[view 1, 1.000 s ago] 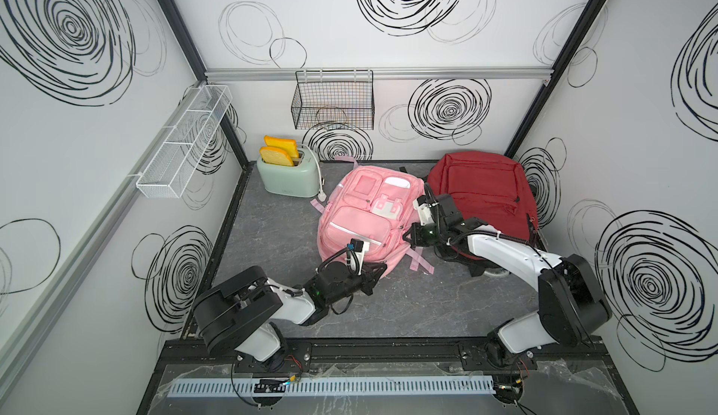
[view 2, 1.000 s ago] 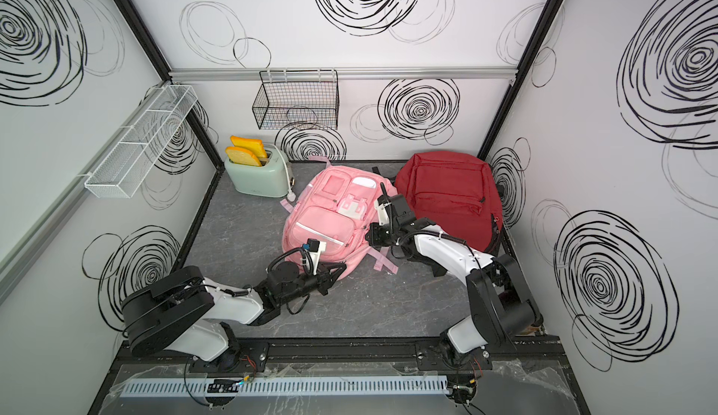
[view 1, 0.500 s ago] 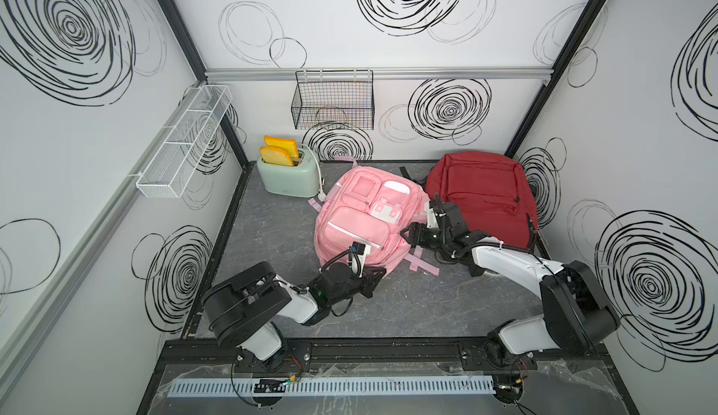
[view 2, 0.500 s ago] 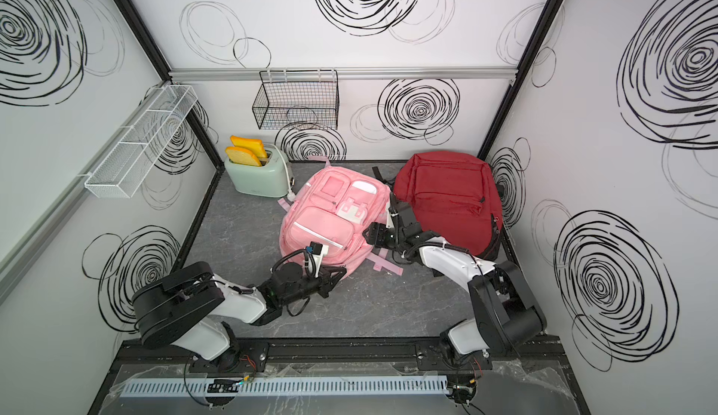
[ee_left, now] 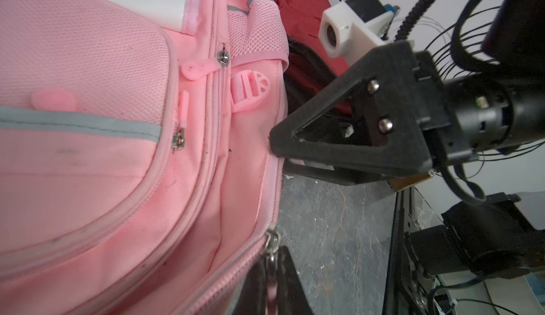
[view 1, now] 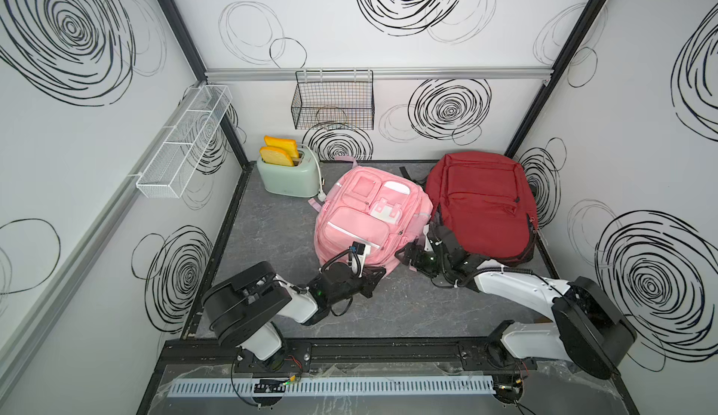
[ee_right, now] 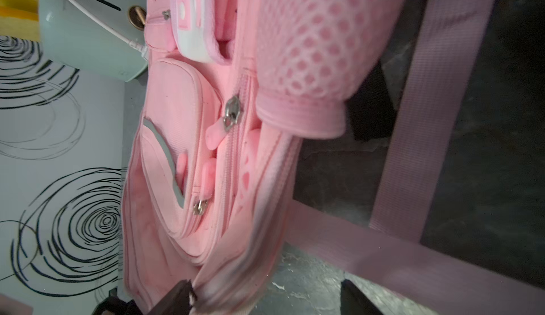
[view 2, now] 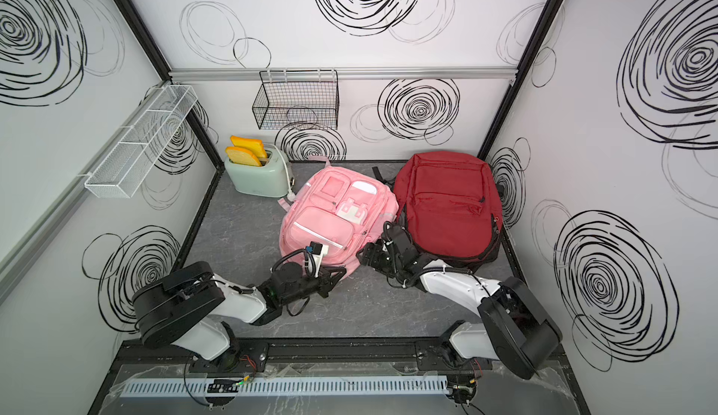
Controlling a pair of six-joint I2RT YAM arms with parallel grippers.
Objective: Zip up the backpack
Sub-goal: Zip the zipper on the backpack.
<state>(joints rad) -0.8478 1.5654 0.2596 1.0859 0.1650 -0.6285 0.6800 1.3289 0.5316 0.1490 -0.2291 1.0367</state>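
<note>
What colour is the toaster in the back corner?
Pale mint green; the toaster shows best in a top view.

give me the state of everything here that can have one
pink fabric backpack: lying flat, front up, front pocket zips look closed
left hand: shut on the pink backpack's metal zipper pull
right hand: open, at the pink backpack's side edge
red fabric backpack: lying flat beside the pink one
mint green toaster: two toast slices standing up in its slots
</note>
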